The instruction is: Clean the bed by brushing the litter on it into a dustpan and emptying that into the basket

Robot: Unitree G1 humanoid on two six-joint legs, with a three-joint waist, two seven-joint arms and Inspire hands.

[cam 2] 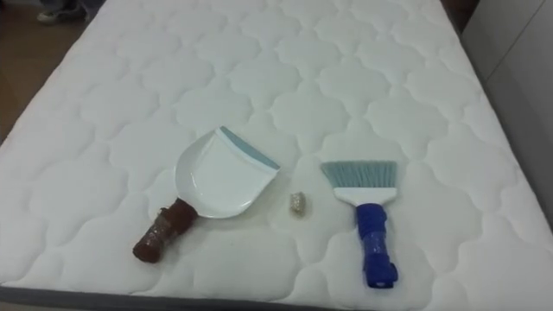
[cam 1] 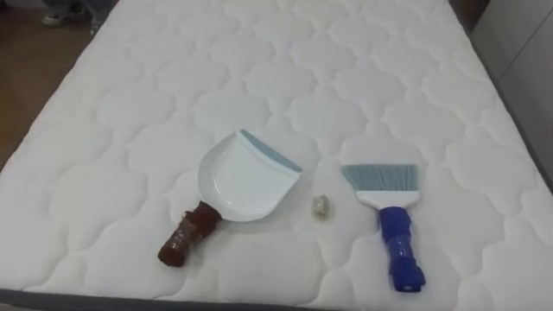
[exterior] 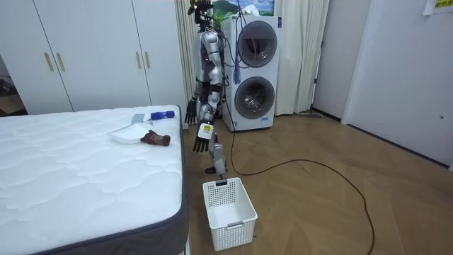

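Observation:
A white dustpan [cam 1: 238, 180] with a grey-blue lip and a brown wrapped handle [cam 1: 185, 238] lies on the white quilted mattress [cam 1: 130, 104], near its front edge. To its right lies a brush [cam 1: 393, 220] with a blue handle and grey-blue bristles pointing away from me. Between them sits a small crumpled scrap [cam 1: 320, 207]. In the room view I stand at the bed's side, facing the tools. My left hand [exterior: 202, 139] and right hand [exterior: 191, 113] hang open by my sides, holding nothing.
A white slatted basket [exterior: 228, 212] stands on the wooden floor by the bed's corner. Behind me are stacked washing machines [exterior: 253, 71]; white wardrobes [exterior: 92, 49] line the wall. The mattress's grey edge [cam 1: 527, 130] runs along the right. Shoes [cam 1: 65, 13] sit beyond the bed's far left.

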